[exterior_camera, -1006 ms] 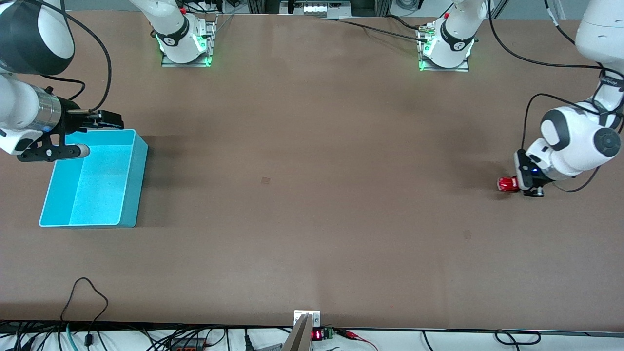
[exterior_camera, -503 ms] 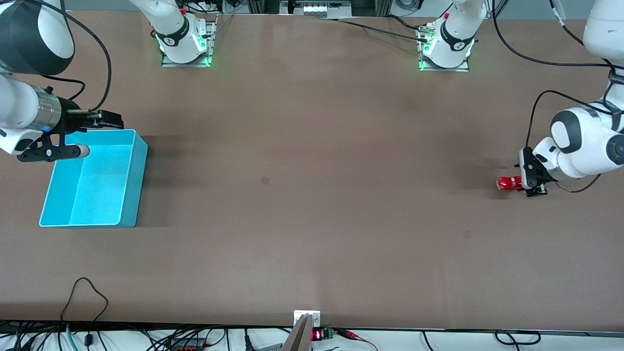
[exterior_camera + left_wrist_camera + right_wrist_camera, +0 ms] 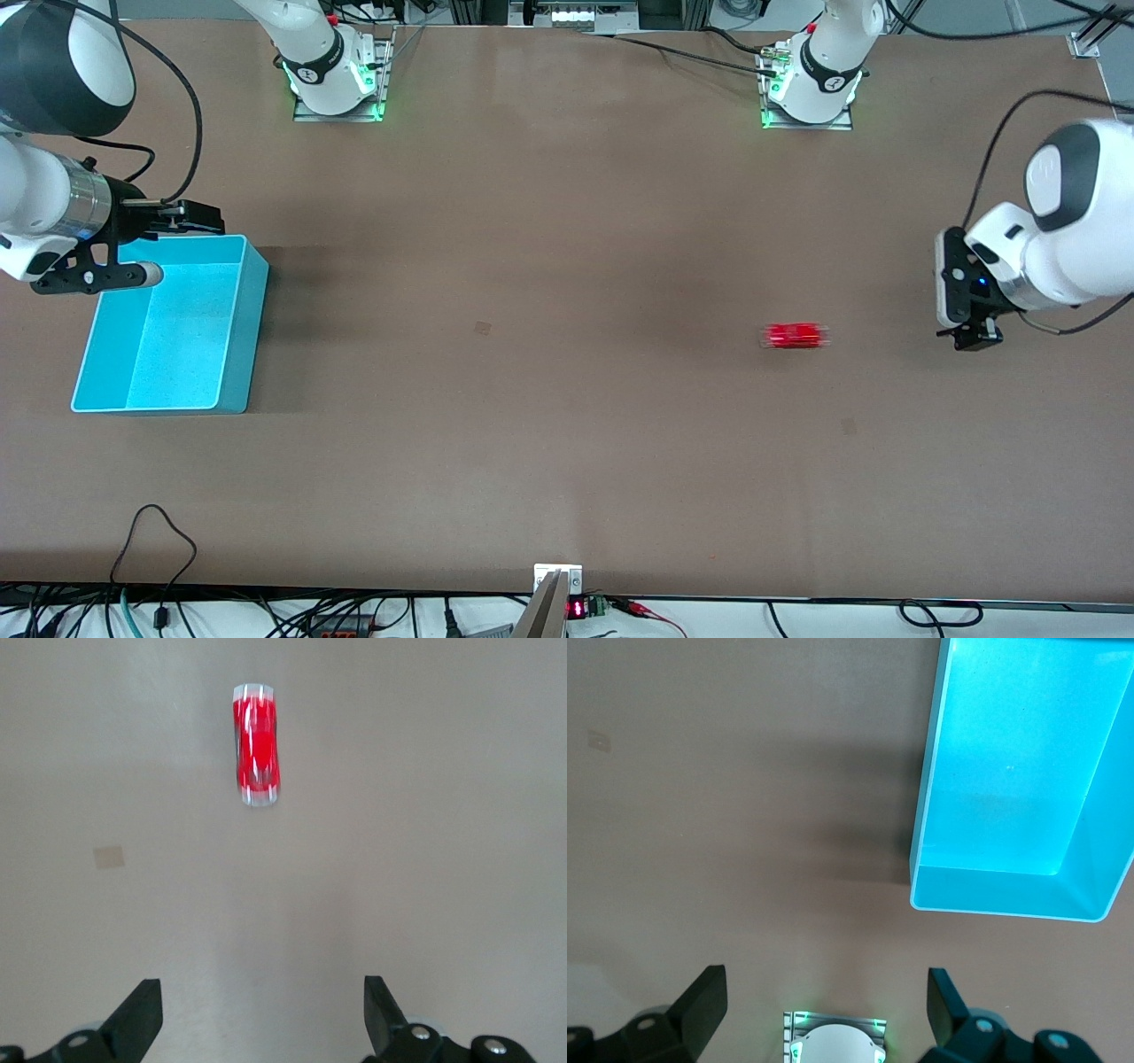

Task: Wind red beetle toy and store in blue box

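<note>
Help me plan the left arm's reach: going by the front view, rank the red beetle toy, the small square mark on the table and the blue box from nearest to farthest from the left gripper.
From the open left gripper:
1. Red beetle toy, on the table toward the left arm's end.
2. Small square mark, mid-table.
3. Blue box, at the right arm's end, under the right gripper.

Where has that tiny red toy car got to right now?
In the front view, the small glossy red beetle toy car sits alone on the bare brown table, toward the left arm's end, apart from the open left gripper.
</note>
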`<state>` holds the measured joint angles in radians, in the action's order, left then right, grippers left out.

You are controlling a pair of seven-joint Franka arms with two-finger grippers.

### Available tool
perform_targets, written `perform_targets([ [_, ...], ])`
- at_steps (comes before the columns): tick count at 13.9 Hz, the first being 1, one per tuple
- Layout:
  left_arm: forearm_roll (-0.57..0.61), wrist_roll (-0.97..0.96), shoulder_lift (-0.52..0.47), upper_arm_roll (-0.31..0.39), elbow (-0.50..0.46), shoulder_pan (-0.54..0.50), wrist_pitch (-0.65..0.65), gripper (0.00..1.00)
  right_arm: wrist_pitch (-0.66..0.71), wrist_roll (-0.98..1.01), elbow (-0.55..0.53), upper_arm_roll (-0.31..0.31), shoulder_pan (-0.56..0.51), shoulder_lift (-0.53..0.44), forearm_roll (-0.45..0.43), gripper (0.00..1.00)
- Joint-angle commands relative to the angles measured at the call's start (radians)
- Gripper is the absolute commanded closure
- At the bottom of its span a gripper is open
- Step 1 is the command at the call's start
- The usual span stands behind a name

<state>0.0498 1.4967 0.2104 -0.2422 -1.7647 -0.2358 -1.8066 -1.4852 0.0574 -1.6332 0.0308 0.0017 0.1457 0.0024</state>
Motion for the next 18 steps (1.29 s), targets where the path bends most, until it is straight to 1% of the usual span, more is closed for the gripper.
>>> perform_targets([
  [1,-0.082,-0.18,0.026,0.004,0.045,0.035,0.038,0.0,0.016,0.012,0.003,0.0,0.007,0.003,0.018,0.0],
  [2,-0.126,-0.252,0.026,0.004,0.045,0.036,0.033,0.0,0.013,0.022,-0.028,0.001,0.023,-0.009,0.016,0.0],
  [3,-0.166,-0.329,0.029,0.004,0.045,0.041,0.021,0.0,-0.016,0.022,-0.084,0.0,0.043,-0.043,0.007,0.0],
  [4,-0.188,-0.424,0.035,0.006,0.045,0.053,-0.023,0.0,-0.083,0.028,-0.156,0.0,0.058,-0.069,-0.001,0.0],
  [5,-0.173,-0.517,0.035,0.006,0.044,0.062,-0.11,0.0,-0.157,0.059,-0.234,0.0,0.057,-0.109,-0.001,0.0],
  [6,-0.153,-0.568,0.035,0.007,0.044,0.073,-0.193,0.0,-0.218,0.096,-0.296,0.0,0.058,-0.13,-0.001,0.0],
  [7,-0.113,-0.598,0.035,0.009,0.039,0.073,-0.23,0.0,-0.274,0.111,-0.354,0.0,0.058,-0.15,-0.001,0.0],
  [9,-0.096,-0.715,0.026,0.029,0.038,0.064,-0.231,0.0,-0.349,0.157,-0.445,0.0,0.061,-0.181,-0.001,0.0],
  [10,-0.103,-0.792,0.024,0.055,0.044,0.065,-0.231,0.0,-0.396,0.206,-0.494,0.001,0.061,-0.192,-0.004,0.0],
  [12,-0.104,-0.921,0.014,0.08,0.069,0.075,-0.228,0.0,-0.473,0.298,-0.563,0.0,0.061,-0.19,-0.004,0.0],
  [13,-0.103,-0.99,0.012,0.093,0.089,0.076,-0.226,0.0,-0.556,0.367,-0.638,0.001,0.073,-0.218,-0.015,0.0],
  [14,-0.107,-1.06,0.009,0.112,0.102,0.084,-0.226,0.0,-0.62,0.419,-0.687,0.001,0.102,-0.232,-0.054,0.0],
  [15,-0.108,-1.155,0.009,0.145,0.129,0.105,-0.217,0.0,-0.659,0.48,-0.709,0.001,0.119,-0.227,-0.132,0.0],
  [16,-0.114,-1.256,0.009,0.184,0.164,0.139,-0.167,0.0,-0.69,0.566,-0.709,0.004,0.122,-0.203,-0.209,0.0],
  [17,-0.116,-1.349,0.007,0.213,0.21,0.168,-0.096,0.0,-0.739,0.664,-0.709,0.009,0.123,-0.183,-0.25,0.0],
  [18,-0.111,-1.416,0.003,0.23,0.249,0.188,-0.03,0.0,-0.801,0.784,-0.708,0.009,0.121,-0.151,-0.26,0.0],
])
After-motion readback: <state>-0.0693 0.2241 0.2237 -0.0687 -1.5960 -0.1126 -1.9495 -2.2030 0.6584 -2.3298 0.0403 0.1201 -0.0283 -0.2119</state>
